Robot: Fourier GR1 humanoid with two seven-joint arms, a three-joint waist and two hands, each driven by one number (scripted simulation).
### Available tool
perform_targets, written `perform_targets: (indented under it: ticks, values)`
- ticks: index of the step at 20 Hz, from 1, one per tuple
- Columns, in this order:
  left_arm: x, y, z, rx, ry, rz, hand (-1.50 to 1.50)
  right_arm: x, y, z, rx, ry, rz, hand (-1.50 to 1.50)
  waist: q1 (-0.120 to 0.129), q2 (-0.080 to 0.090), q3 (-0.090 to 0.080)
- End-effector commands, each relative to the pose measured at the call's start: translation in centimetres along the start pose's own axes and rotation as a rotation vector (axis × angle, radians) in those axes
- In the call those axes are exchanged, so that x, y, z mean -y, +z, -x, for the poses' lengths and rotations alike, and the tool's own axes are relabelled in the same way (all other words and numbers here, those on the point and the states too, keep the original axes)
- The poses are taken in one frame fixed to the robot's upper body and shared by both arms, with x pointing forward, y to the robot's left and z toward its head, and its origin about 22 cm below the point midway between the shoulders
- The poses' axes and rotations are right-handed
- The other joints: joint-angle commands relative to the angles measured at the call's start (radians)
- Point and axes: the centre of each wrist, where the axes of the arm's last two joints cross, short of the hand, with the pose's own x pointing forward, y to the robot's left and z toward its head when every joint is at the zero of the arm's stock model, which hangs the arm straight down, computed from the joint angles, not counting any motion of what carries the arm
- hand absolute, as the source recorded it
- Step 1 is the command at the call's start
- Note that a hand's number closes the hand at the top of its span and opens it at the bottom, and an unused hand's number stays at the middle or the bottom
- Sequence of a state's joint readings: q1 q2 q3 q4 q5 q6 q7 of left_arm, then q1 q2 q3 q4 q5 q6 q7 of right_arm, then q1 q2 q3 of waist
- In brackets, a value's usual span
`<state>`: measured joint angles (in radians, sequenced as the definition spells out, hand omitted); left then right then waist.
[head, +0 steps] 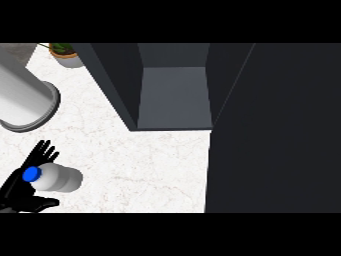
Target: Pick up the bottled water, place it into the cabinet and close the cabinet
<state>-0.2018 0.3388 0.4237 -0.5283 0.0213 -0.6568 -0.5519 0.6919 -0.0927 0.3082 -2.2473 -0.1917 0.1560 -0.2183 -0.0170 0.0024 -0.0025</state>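
Bottled water (pixel 61 179) on bench (pixel 143 165) at view's 8 o'clock, blue cap toward 9, body toward 3. Your left hand (pixel 12 192) flanks cap end, fingers (pixel 44 152) wide, uncurled. Open cabinet (pixel 173 95) at bottle's 1 o'clock.

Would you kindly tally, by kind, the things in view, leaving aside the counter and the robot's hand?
Bottled water: 1
Potted plant: 1
Cabinet, standing open: 1
Large pale cylinder: 1
Total: 4
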Motion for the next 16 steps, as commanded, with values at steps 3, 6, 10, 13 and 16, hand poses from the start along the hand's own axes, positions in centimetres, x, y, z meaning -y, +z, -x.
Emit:
perform_targets:
  ticks: [3, 6, 10, 13, 16]
  values:
    - [-0.3, -1.2, 0.0, 0.049, 0.07, 0.05, -1.5, -0.2, -0.1, -0.1, -0.004, 0.004, -0.013, -1.5, -0.007, 0.002, -0.001]
    - [1.2, -2.2, 0.7, 0.042, 0.1, 0.087, -1.5, -0.6, -0.3, 1.6, 0.008, -0.016, -0.008, -1.5, -0.008, 0.003, -0.001]
    - [2.4, -0.8, 3.2, 0.055, 0.156, 0.095, -1.5, 0.6, -0.7, 1.1, 0.012, 0.001, 0.001, -1.5, -0.005, 0.004, -0.002]
    - [2.3, -1.9, 2.3, 0.025, 0.204, 0.152, -1.5, -0.3, -1.3, 2.5, -0.01, -0.01, -0.006, -1.5, 0.0, 0.003, -0.001]
    - [2.6, -1.5, 2.9, 0.01, 0.238, 0.166, -1.5, -0.7, -1.2, 1.3, 0.002, -0.012, -0.007, -1.5, 0.001, 0.001, -0.001]
